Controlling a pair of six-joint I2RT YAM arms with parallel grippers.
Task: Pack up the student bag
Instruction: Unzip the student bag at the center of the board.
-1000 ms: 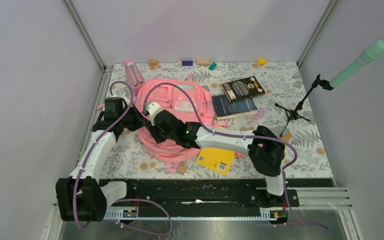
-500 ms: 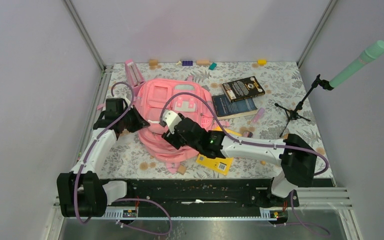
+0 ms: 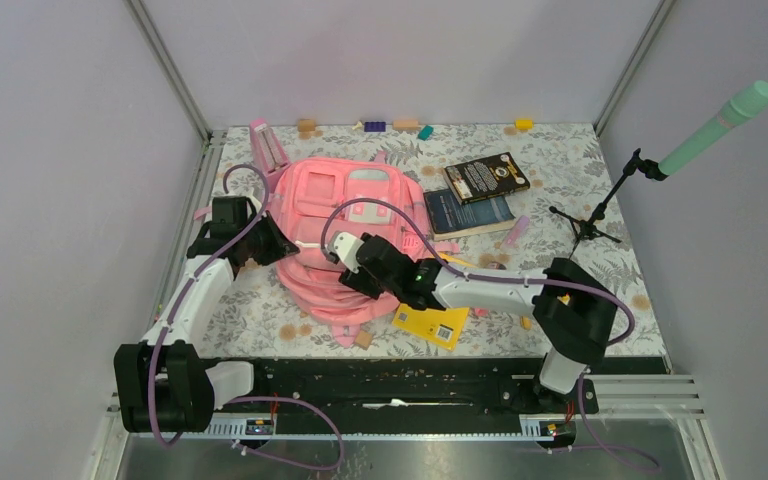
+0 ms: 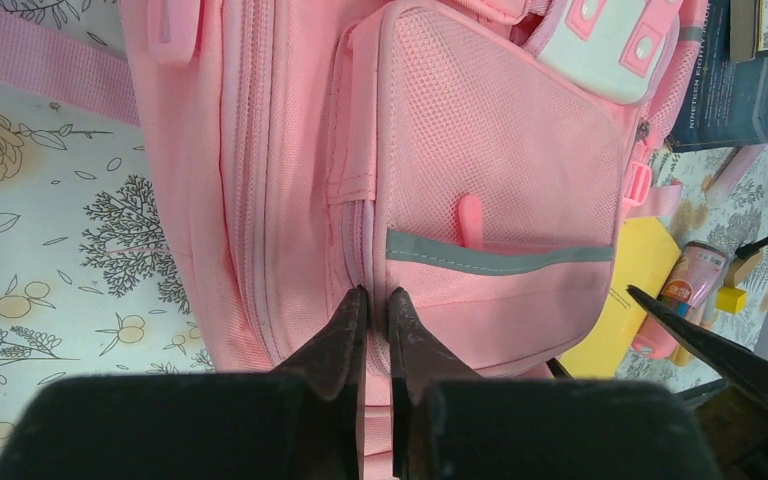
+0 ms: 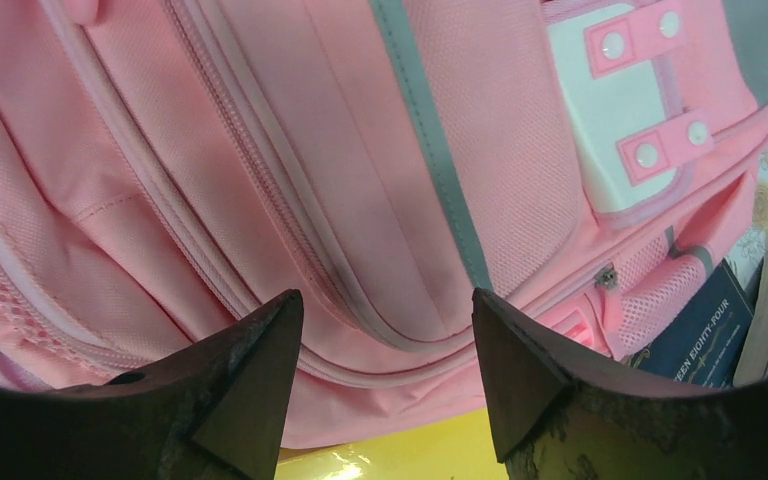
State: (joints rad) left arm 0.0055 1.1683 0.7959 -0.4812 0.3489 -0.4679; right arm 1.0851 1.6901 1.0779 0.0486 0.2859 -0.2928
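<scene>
The left claw (image 4: 372,300) is all but closed, its tips pressed on a seam of the bag (image 4: 260,150) just left of the front pocket (image 4: 500,180); whether cloth is nipped between them I cannot tell. The right claw (image 5: 385,340) stands wide open and empty, just above the bag, which lies flat on the table (image 3: 600,170) under both claws.

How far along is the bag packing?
Done: nothing visibly packed; the student bag has its zips looking closed. In hand: left gripper is pinched shut on one of its seams; right gripper hangs open over the bag, holding nothing. Left: open the bag, then load the yellow notebook, blue book and black book lying beside it.
</scene>
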